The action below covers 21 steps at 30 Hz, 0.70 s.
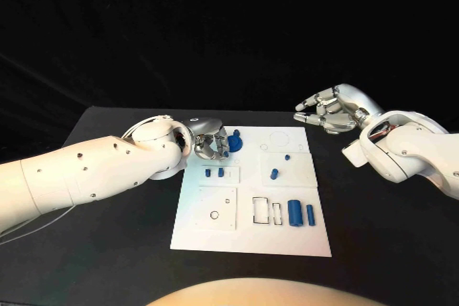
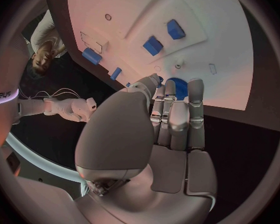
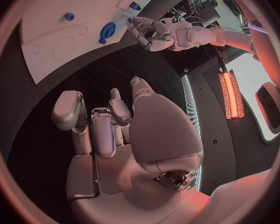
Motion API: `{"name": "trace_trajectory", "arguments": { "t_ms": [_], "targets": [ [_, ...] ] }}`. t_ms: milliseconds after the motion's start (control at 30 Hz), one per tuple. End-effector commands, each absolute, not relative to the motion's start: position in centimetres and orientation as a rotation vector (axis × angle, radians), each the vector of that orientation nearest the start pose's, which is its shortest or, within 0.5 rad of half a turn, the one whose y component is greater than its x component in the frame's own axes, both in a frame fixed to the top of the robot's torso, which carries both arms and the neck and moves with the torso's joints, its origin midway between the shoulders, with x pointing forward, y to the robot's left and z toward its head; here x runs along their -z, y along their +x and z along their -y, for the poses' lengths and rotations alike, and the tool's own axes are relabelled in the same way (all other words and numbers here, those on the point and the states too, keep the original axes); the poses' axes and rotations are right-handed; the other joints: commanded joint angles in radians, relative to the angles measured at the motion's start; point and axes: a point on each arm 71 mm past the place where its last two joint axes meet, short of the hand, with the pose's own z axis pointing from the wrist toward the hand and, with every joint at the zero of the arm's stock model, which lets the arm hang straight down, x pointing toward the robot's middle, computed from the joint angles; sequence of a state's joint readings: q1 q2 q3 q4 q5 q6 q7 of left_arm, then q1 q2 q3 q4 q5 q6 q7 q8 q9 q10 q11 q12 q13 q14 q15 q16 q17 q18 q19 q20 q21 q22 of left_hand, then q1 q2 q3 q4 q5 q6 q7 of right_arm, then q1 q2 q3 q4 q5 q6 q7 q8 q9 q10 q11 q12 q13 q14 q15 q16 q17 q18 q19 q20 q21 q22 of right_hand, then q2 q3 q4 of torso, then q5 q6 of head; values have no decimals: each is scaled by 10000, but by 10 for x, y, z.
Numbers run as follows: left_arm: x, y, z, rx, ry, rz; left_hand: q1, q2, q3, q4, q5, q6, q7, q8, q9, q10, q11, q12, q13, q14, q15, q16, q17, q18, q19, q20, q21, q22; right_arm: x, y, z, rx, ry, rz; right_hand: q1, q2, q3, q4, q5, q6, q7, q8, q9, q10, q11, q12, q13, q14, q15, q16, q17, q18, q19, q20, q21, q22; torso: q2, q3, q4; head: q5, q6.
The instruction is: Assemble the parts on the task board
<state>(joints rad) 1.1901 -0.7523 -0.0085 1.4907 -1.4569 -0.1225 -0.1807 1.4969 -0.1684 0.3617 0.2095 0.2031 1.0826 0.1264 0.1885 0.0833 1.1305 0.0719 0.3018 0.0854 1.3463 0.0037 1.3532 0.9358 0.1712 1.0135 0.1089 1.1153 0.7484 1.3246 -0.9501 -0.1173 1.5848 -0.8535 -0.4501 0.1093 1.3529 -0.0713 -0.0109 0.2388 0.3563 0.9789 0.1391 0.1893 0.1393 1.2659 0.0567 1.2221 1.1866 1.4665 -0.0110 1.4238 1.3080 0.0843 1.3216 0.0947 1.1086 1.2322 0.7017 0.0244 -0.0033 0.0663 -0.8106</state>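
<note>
Left hand (image 1: 205, 144) beside task board (image 1: 251, 243) edge.

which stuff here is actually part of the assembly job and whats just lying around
Job:
- task board
- round blue part at the left hand
- two blue cylinders
- small blue pieces
- right hand, holding nothing

Lying about:
- black table; nothing loose visible on it

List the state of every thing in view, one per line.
Left hand: over the board's far left corner, fingers at the round blue part, grip not clear.
Right hand: raised off the board's far right corner, holding nothing, fingers apart.
Round blue part: lying on the board.
Two long blue parts: lying side by side near the board's front.
Task board: flat on the table.
</note>
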Motion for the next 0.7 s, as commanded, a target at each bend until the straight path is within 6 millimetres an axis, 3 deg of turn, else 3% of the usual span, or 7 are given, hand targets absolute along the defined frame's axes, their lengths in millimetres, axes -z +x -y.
{"name": "trace_trajectory", "arguments": {
  "t_ms": [33, 300, 700],
  "targets": [
    [193, 491, -169, 6167, 1826, -18578, -71, -11, -13, 41, -9, 67, -12, -60, 10, 62, -21, -12, 13, 37, 2, 59, 0, -14, 64, 26, 64, 9, 141, 485, 240, -9716, 3111, -15457, 31, 103, -7, -75, 59, -20, -24, 58, -5, 19, -28, 0, 8, 496, -78, -35, 282, 205, -23, -51, -35, -15, 11, 0, -3, 6, 3],
    [195, 494, -183, 5840, 1611, -18708, -67, -15, -10, 30, -6, 95, -25, -63, 12, 87, -33, -22, 15, 42, -7, 59, -12, -16, 74, 22, 67, 12, 141, 485, 240, -9717, 3112, -15458, 31, 103, -7, -75, 59, -20, -24, 58, -5, 19, -28, 0, 8, 496, -78, -35, 282, 205, -23, -51, -35, -15, 21, 4, -18, 22, -2],
    [198, 495, -185, 5810, 1588, -18955, -151, -60, -53, 67, -13, 126, -34, -92, 9, 122, -36, -60, 17, 47, -15, 54, -46, -15, 74, 16, 54, -10, 141, 485, 240, -9708, 3119, -15455, 31, 103, -7, -75, 59, -20, -24, 58, -5, 19, -28, 0, 8, 496, -78, -35, 282, 205, -23, -51, -35, -15, 17, 10, -18, 62, -47]
  ]
}}
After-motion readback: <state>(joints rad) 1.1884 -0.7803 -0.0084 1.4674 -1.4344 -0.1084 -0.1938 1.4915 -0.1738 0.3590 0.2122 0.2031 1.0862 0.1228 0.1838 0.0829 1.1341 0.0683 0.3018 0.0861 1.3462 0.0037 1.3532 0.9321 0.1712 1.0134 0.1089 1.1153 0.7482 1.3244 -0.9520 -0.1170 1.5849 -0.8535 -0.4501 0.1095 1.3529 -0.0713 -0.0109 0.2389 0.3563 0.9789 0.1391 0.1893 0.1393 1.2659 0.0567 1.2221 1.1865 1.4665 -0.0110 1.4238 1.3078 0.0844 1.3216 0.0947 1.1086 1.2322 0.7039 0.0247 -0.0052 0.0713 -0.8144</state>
